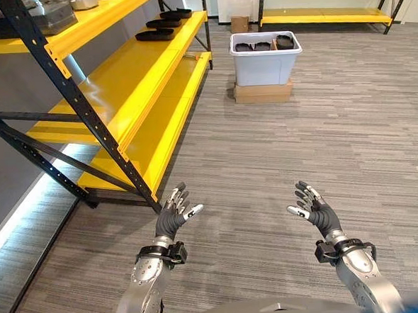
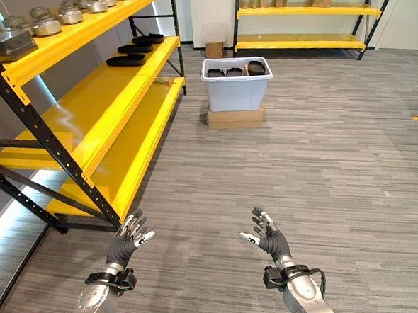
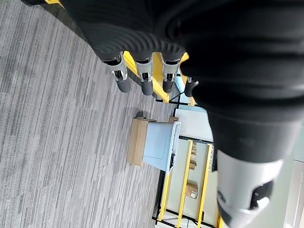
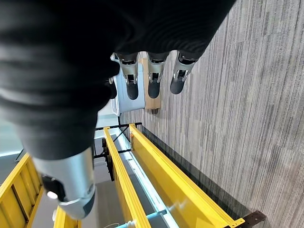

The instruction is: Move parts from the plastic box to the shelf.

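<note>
Left eye view: my left hand and right hand hang spread and empty, since the black parts sit in the plastic box far ahead, beside the yellow shelf.

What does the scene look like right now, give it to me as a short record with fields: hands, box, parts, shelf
left hand: open, empty, raised over the floor near the shelf's front post
right hand: open, empty, raised over the floor
plastic box: pale, far ahead, standing on a flat cardboard box
parts in box: dark parts visible inside; count unclear
shelf: yellow with dark frame, on the robot's left
parts on shelf: black parts on the middle level at its far end
progress: both hands are far from the box
</note>
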`<state>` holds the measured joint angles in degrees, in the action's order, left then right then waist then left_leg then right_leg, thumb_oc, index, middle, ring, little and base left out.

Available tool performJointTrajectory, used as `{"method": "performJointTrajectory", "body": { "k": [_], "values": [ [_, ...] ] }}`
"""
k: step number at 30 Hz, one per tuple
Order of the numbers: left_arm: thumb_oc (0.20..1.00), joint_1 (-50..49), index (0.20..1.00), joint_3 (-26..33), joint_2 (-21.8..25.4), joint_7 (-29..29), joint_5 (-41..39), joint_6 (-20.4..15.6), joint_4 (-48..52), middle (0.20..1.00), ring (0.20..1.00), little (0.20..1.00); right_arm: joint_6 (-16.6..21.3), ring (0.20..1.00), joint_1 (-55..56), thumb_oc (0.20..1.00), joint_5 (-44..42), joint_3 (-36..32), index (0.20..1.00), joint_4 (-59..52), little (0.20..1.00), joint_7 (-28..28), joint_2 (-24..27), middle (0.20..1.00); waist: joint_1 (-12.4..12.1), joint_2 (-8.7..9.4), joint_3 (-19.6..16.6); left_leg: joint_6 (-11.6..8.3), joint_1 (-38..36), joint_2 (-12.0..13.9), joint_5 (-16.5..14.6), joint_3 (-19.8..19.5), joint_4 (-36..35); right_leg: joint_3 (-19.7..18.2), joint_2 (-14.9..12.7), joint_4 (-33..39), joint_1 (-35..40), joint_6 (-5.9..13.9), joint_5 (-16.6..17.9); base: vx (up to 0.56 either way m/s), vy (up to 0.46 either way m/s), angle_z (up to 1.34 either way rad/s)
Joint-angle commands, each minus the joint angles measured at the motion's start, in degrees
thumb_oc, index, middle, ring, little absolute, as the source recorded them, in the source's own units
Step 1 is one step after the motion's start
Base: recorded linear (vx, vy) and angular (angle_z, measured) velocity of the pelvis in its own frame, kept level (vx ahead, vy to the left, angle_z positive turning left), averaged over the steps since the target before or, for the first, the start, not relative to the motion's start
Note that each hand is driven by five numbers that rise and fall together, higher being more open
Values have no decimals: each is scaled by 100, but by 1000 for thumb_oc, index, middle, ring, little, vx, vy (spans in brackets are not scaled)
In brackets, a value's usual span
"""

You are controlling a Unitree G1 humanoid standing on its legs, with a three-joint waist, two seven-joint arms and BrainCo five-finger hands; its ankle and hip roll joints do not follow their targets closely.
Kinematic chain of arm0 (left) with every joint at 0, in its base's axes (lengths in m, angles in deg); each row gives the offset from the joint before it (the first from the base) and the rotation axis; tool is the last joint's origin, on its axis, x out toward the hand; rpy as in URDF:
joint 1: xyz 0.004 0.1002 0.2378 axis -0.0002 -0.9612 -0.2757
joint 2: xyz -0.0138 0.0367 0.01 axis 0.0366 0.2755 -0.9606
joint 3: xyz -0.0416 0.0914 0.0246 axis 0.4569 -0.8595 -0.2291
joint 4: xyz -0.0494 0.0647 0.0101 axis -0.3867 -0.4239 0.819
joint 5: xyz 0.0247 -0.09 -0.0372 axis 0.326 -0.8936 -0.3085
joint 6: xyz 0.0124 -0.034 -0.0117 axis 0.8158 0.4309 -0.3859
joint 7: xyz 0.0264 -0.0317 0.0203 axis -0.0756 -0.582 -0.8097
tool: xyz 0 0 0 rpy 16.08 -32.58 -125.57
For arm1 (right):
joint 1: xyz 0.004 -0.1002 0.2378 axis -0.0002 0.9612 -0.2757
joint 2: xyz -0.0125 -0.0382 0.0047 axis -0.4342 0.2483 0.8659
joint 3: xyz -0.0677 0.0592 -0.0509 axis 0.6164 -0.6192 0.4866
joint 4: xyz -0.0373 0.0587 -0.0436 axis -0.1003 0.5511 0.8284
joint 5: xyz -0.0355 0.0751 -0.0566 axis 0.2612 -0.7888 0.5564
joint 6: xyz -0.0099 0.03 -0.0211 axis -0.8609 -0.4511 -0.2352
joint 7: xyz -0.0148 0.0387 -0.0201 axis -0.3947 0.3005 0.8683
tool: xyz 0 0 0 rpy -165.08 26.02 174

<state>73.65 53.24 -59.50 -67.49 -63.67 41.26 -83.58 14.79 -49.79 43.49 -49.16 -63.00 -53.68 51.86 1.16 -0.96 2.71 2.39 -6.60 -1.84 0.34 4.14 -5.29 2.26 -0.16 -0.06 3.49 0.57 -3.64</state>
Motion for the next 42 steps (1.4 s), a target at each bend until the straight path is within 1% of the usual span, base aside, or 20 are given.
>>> {"method": "performJointTrajectory", "body": {
  "k": [1,13,22,34,39,41,42],
  "values": [
    [1000,221,1000,168,152,-40,-45,-236,67,1000,1000,1000,239,1000,-269,1000,58,51,1000,-293,1000,-11,-11,1000,36,349,-195,-276,52,250,-134,167,29,-6,-602,277,72,621,514,0,0,0],
    [1000,237,1000,136,182,-5,158,-233,66,1000,1000,1000,224,1000,-221,1000,101,38,1000,-241,1000,-32,-15,1000,46,314,-188,-283,29,258,-149,164,29,-3,-593,303,97,619,497,0,0,0],
    [1000,253,1000,112,148,-12,96,-243,76,1000,1000,1000,236,1000,-217,1000,37,25,1000,-241,1000,-27,-26,1000,57,312,-163,-288,31,267,-159,154,29,9,-578,313,107,608,482,0,0,0],
    [1000,342,1000,121,172,-36,217,-244,44,1000,1000,1000,244,1000,-300,1000,-17,-1,1000,-194,1000,20,-63,1000,57,312,-140,-269,-14,259,-210,178,31,15,-593,273,117,625,438,9,7,0],
    [1000,539,1000,81,211,-96,230,-266,32,1000,1000,1000,263,1000,-472,1000,-37,2,1000,-134,1000,67,-105,1000,69,290,-7,-136,77,192,-345,167,275,-43,-694,-444,-202,684,269,-5,77,-3],
    [1000,636,1000,24,205,-105,172,-272,46,1000,1000,1000,312,1000,-523,1000,-114,-10,1000,-168,1000,69,-165,1000,95,274,61,-62,102,103,-429,135,405,-55,-768,-752,-319,731,185,9,139,-11],
    [1000,637,1000,24,205,-105,172,-272,46,1000,1000,1000,311,1000,-523,1000,-113,-10,1000,-169,1000,69,-165,1000,96,275,64,-60,103,101,-431,135,409,-56,-771,-761,-322,732,179,48,190,-6]
  ]
}}
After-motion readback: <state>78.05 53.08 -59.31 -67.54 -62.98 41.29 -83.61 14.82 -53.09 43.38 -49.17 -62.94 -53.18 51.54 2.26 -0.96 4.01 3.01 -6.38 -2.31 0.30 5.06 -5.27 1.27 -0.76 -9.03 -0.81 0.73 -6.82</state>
